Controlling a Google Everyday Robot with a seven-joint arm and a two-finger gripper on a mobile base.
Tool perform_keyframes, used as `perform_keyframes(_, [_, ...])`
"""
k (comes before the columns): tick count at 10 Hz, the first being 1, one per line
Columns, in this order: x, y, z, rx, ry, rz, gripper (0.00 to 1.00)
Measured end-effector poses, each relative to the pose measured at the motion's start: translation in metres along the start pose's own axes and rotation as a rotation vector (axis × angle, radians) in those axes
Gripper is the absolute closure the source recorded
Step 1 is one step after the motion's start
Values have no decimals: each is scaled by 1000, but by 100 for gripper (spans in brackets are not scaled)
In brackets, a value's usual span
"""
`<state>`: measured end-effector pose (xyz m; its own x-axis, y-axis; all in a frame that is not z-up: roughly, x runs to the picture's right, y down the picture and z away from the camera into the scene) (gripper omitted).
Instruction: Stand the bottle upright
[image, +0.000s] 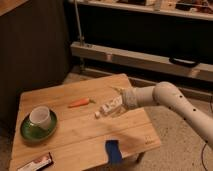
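Note:
The bottle (106, 108) is small and whitish with a white cap. It lies tilted, cap end toward the lower left, on the wooden table (75, 127) near its middle right. My gripper (116, 103) appears at the bottle's upper right end, at the tip of my white arm (170, 100), which reaches in from the right. The gripper is open and not holding the bottle.
An orange carrot (80, 103) lies left of the bottle. A white cup (40, 116) stands on a green plate (29, 132) at the table's left. A blue item (113, 149) sits at the front edge and a snack bar (36, 163) at the front left corner.

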<state>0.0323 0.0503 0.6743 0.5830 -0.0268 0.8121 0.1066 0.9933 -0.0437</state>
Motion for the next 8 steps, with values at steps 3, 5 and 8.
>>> perform_keyframes(3, [5,-14,8,-75,86,-30,20])
perform_keyframes(5, [12,-39,20,-174,162,-81,20])
perform_keyframes(8, [21,-49,33,-308,237,-132,20])
